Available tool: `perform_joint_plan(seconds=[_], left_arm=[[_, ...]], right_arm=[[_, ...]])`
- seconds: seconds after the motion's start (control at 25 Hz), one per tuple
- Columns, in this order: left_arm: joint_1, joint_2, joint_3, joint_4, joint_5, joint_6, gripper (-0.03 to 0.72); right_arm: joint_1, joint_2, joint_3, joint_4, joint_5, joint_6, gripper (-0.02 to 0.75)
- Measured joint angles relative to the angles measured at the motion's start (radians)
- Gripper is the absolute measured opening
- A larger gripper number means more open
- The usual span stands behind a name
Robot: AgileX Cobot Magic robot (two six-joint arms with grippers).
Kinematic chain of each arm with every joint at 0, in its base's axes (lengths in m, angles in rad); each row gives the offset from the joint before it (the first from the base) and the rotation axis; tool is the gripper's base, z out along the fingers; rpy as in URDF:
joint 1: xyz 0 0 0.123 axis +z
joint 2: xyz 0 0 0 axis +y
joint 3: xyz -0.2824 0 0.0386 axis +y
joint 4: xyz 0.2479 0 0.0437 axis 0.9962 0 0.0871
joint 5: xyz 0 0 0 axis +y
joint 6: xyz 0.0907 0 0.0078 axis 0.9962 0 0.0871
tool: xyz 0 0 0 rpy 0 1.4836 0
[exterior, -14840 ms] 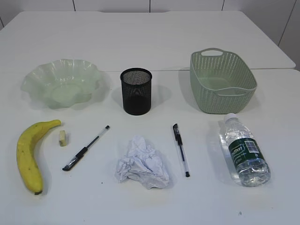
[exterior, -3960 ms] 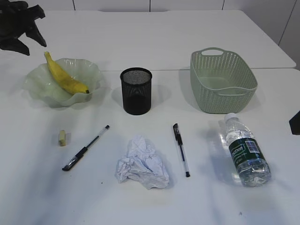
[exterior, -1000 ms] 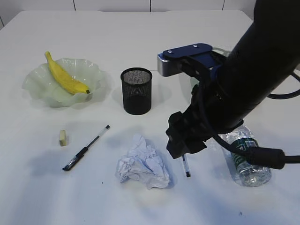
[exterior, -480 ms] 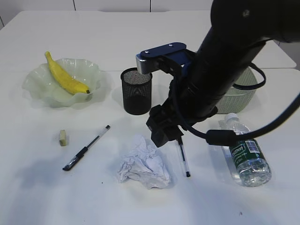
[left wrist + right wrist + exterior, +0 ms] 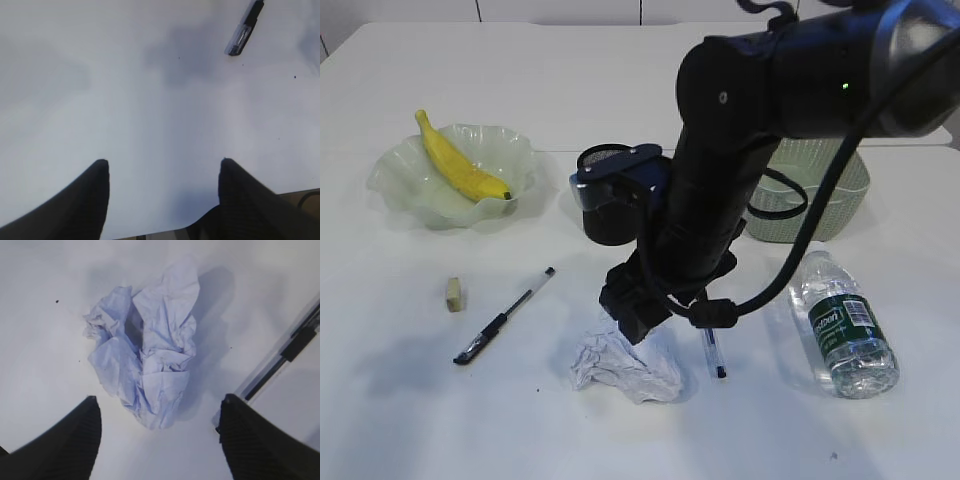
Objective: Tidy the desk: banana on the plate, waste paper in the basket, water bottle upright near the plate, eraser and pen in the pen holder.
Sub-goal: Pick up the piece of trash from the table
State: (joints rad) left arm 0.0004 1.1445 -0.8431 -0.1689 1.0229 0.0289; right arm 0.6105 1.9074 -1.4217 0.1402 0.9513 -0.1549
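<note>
While spread jaws frame waste paper [image 5: 145, 360], pen [image 5: 280, 357] (right) adjoins.

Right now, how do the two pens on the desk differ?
The left pen lies slanted in the open, fully visible, beside the eraser. The right pen runs nearly straight toward the camera, its upper half hidden behind the right pincer, beside the crumpled paper. Both lie flat, outside the pen holder.

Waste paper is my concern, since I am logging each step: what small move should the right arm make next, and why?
Probably lower the right gripper straight down and close on the waste paper. In the wrist view its open fingers stand on either side of the crumpled ball without touching it, and the ball lies on the table, not in the basket.
</note>
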Motion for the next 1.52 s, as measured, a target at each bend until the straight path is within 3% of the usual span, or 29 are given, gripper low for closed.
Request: perform_joint_plan(seconds=[0.44,1.12,1.32,1.52], left_arm=[[0.000,0.000,0.000,0.012,-0.011,0.000,0.482],[0.000,0.000,0.000,0.014,-0.011,0.000,0.482],[0.000,0.000,0.000,0.016,-0.011,0.000,0.482],[0.000,0.000,0.000,0.016,-0.011,0.000,0.482]], right_arm=[[0.076,0.053,-0.002,-0.074,-0.113,-0.004,0.621],[0.076,0.223,-0.078,-0.076,-0.127,0.011,0.621],[0.076,0.250,-0.086,-0.082,-0.127,0.021,0.532],[0.076,0.256,-0.086,-0.084,-0.119,0.026,0.345]])
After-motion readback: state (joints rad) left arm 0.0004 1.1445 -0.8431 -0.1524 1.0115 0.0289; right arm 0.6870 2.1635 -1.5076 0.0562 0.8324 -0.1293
